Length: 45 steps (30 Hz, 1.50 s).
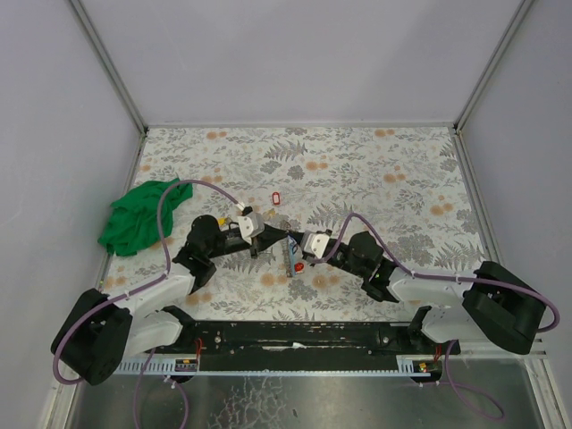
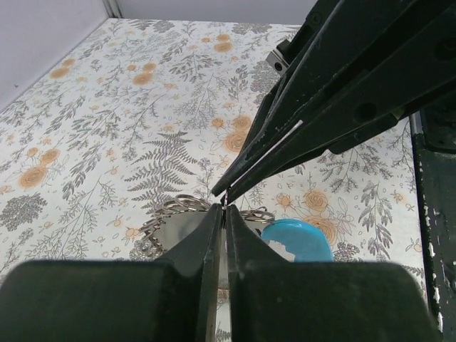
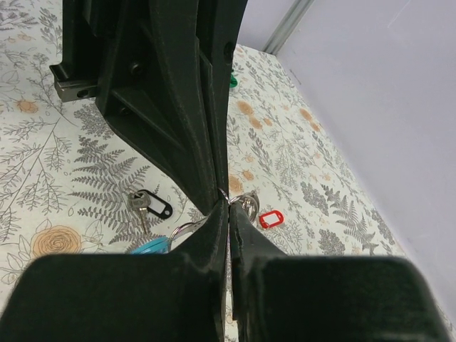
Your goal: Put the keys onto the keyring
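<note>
My two grippers meet tip to tip over the middle of the table. The left gripper [image 1: 284,237] [image 2: 223,214] is shut on the thin wire of the keyring [image 2: 174,206]. Opposite it, the right gripper [image 1: 295,241] [image 3: 228,208] is shut on the same keyring [image 3: 246,201]. A blue tag [image 2: 296,239] [image 3: 149,246] hangs off the ring just below the fingers. One red-tagged key [image 1: 275,197] [image 3: 269,219] lies loose on the table behind the grippers. A black-tagged key [image 3: 146,206] lies on the cloth to the near side. Another red tag [image 1: 298,266] shows under the right gripper.
A crumpled green cloth [image 1: 134,219] lies at the left edge of the floral tabletop [image 1: 375,170]. Grey walls close the left, back and right sides. The arms' black mounting rail [image 1: 295,338] runs along the near edge.
</note>
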Each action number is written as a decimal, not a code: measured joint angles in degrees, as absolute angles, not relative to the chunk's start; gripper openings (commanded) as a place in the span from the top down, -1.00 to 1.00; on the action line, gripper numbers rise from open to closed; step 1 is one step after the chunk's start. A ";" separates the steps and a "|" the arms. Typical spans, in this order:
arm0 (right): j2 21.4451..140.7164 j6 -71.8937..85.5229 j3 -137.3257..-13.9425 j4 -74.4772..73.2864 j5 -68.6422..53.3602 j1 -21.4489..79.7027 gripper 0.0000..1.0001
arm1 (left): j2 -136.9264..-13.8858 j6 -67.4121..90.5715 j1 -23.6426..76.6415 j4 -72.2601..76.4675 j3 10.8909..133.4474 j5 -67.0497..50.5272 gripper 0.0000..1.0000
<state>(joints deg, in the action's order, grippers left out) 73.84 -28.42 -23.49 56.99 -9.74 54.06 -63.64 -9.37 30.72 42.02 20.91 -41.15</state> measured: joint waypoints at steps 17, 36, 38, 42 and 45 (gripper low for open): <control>56.34 -24.36 -23.40 35.09 -17.74 48.58 0.47 | -58.50 -22.59 37.63 32.42 20.91 -35.90 1.00; 59.57 -29.17 -23.27 33.71 -23.27 48.40 0.47 | -56.90 -34.87 46.89 28.67 20.86 -22.87 1.00; 59.48 -29.54 -23.24 33.71 -23.27 48.40 0.47 | -56.51 -35.14 46.89 28.27 20.86 -22.92 1.00; 59.22 -30.46 -23.27 33.61 -23.75 48.40 0.48 | -55.83 -35.53 46.89 27.55 20.78 -23.14 1.00; 59.22 -31.03 -23.24 33.23 -24.16 48.36 0.48 | -55.70 -35.68 46.89 27.09 20.75 -23.57 1.00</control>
